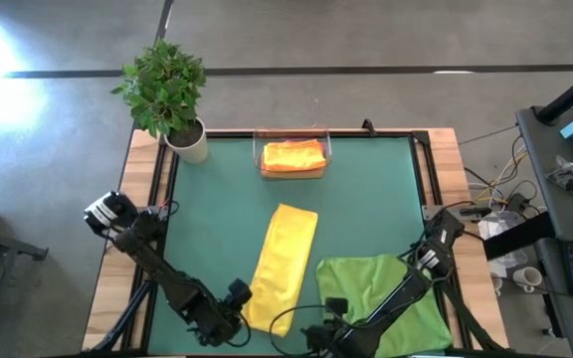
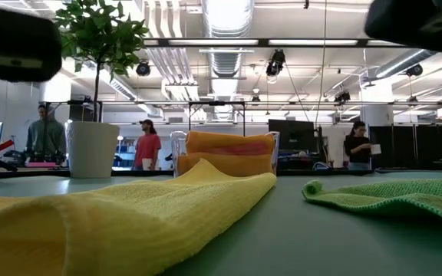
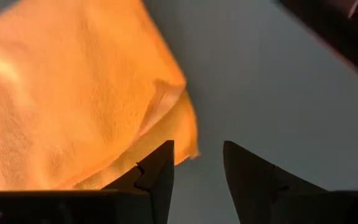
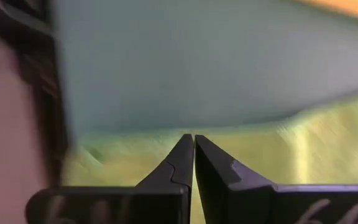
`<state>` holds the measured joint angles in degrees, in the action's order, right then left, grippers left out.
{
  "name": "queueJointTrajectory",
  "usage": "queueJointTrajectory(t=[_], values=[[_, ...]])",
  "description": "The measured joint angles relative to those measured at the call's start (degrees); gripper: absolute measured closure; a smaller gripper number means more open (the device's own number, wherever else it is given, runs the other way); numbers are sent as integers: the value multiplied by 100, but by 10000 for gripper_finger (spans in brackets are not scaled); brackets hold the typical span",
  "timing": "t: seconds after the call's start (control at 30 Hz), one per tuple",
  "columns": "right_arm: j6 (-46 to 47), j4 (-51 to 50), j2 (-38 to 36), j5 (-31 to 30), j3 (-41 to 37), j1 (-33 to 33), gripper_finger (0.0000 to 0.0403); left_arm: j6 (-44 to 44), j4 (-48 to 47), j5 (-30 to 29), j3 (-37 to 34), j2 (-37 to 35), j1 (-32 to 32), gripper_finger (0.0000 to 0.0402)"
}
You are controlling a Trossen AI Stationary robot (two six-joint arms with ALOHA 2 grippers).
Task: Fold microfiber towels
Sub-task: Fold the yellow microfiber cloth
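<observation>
A yellow towel (image 1: 285, 261), folded into a long strip, lies on the green mat (image 1: 217, 199) and runs from the middle toward the near edge. A green towel (image 1: 381, 293) lies spread at the near right, one corner curled (image 2: 313, 186). Folded orange towels (image 1: 293, 156) lie stacked in the clear tray (image 1: 260, 149) at the far edge. My left gripper (image 1: 239, 295) is open at the yellow strip's near end (image 3: 166, 118). My right gripper (image 1: 329, 318) is shut over the green towel's near left part (image 4: 303, 149). My left gripper has one finger (image 3: 157, 171) right at the yellow towel's near corner (image 3: 185, 140), where two layers show. The other finger is over bare mat. I cannot tell whether the finger touches the cloth. My right gripper has nothing between its shut fingers, and I cannot tell whether it touches the green towel.
A potted plant (image 1: 172, 99) stands at the far left corner. Bare mat lies between the yellow strip and the left edge, and between the tray and the green towel. People stand in the room beyond the table (image 2: 148, 142).
</observation>
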<state>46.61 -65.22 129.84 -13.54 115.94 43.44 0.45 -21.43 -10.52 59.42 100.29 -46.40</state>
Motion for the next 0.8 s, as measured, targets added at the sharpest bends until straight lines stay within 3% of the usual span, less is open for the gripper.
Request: queueJointTrajectory(t=[0.33,0.53,0.8], values=[[-277,2323,0,-10,-323,-104,394,-4,37,-439,-3,326,14,278],[-281,2432,0,-164,-397,-303,393,-11,-13,-662,-20,298,20,283],[-161,2385,0,13,-395,-515,367,-15,-19,-626,-14,293,19,352]])
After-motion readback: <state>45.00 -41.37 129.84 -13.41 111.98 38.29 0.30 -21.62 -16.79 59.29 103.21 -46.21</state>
